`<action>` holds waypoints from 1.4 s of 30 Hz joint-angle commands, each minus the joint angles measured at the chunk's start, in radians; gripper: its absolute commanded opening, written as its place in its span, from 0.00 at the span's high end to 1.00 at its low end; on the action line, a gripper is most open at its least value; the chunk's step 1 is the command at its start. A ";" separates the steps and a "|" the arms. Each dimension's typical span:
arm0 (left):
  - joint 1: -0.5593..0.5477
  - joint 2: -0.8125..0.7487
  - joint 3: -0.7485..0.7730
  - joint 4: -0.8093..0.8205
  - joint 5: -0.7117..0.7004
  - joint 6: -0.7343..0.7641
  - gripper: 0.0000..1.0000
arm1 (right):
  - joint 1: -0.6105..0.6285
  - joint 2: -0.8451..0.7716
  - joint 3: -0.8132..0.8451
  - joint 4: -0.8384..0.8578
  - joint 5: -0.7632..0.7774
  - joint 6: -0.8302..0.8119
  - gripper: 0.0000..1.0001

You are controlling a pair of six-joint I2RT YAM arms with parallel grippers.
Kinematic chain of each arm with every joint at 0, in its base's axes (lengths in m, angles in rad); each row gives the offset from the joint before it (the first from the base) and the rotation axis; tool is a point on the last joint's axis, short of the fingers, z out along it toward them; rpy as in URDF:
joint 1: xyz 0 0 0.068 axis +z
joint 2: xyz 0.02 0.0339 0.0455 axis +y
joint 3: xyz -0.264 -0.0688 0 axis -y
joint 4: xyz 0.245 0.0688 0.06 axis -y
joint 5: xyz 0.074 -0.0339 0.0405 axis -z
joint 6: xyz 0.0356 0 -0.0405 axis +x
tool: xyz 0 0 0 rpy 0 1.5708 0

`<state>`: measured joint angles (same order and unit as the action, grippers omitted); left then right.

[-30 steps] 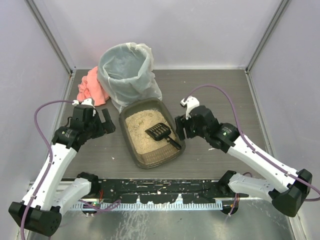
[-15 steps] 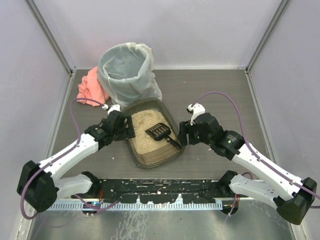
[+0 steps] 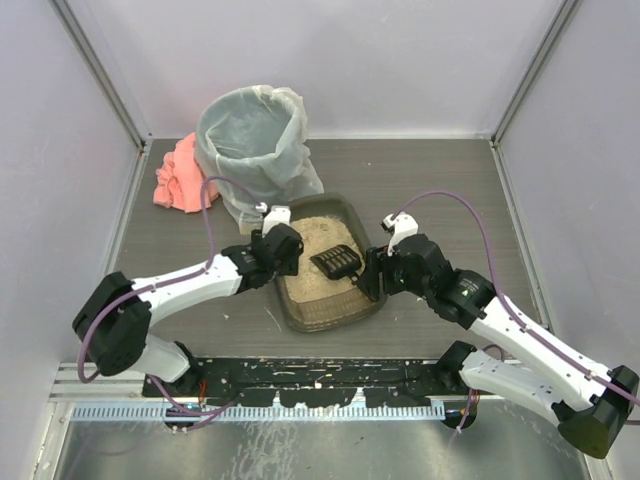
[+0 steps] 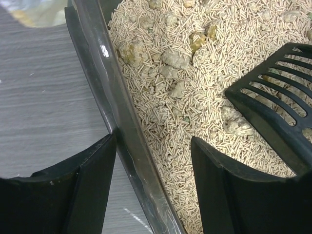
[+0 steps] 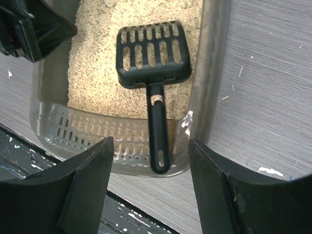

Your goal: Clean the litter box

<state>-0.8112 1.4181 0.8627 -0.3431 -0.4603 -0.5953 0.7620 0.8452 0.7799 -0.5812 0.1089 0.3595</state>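
Left wrist view alone shows clumps [image 4: 175,58] in the litter box [image 4: 105,87], its wall between the spread left jaws. Right wrist: right jaws spread, empty, above the scoop [image 5: 153,53] handle. Top view: box on tabletop [image 3: 430,180] before the bin [image 3: 255,135].

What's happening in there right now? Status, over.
Left gripper open, straddling the litter box wall. Right gripper open over the scoop, which lies on the litter. Clumps unscooped. Nothing blocking.
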 commanded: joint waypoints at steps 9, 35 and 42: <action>-0.102 0.076 0.153 0.030 0.055 -0.040 0.20 | 0.001 -0.081 0.009 -0.076 0.136 0.094 0.33; -0.100 -0.412 -0.026 -0.225 -0.067 -0.041 0.01 | 0.003 0.023 -0.060 -0.192 0.138 0.369 0.39; -0.101 -0.405 -0.037 -0.210 -0.046 -0.040 0.01 | 0.005 0.097 -0.028 -0.208 0.081 0.300 0.40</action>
<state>-0.9096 1.0245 0.8268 -0.5789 -0.5087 -0.6392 0.7620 0.9001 0.7181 -0.8066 0.2222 0.7013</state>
